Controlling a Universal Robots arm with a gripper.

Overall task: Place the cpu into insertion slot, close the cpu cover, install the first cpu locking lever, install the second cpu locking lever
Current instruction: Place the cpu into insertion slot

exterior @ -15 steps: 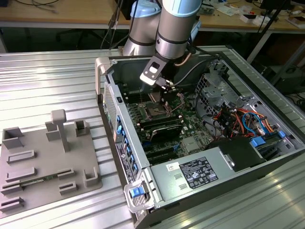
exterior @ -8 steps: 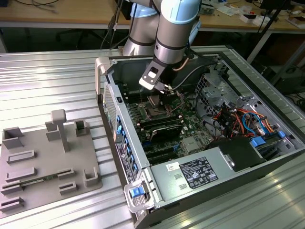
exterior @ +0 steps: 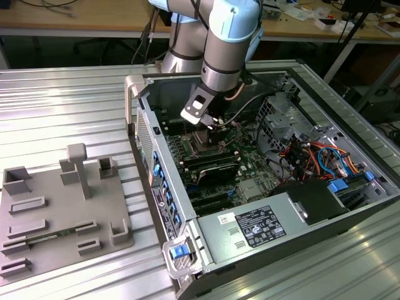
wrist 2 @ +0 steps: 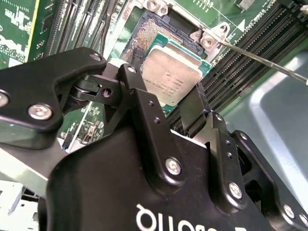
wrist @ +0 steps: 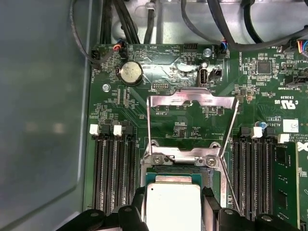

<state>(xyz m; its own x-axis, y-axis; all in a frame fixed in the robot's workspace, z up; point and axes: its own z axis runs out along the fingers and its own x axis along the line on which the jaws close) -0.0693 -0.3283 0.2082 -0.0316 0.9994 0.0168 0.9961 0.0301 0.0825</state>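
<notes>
In the exterior view a grey tray lies on the table at the exterior view's left, and the open computer case sits to its right, with the hand reaching down inside.

The hand is closed on the cpu, one finger on each of two opposite edges. The chip hangs over the insertion slot, offset toward the hand, and I judge it is not yet seated.

The main risk is a skewed drop. If the chip comes down tilted or shifted, a corner could land on the slot's rim or scrape its contact field. A sliding grip on the thin edges would do the same. The cpu cover stands swung back on its hinge and a thin locking lever rises beside it, so both look clear of the chip.

The cpu lies flat, silvery face up. It is nearly square, with no clear long axis, and its gripped edges run parallel to the memory slots.
</notes>
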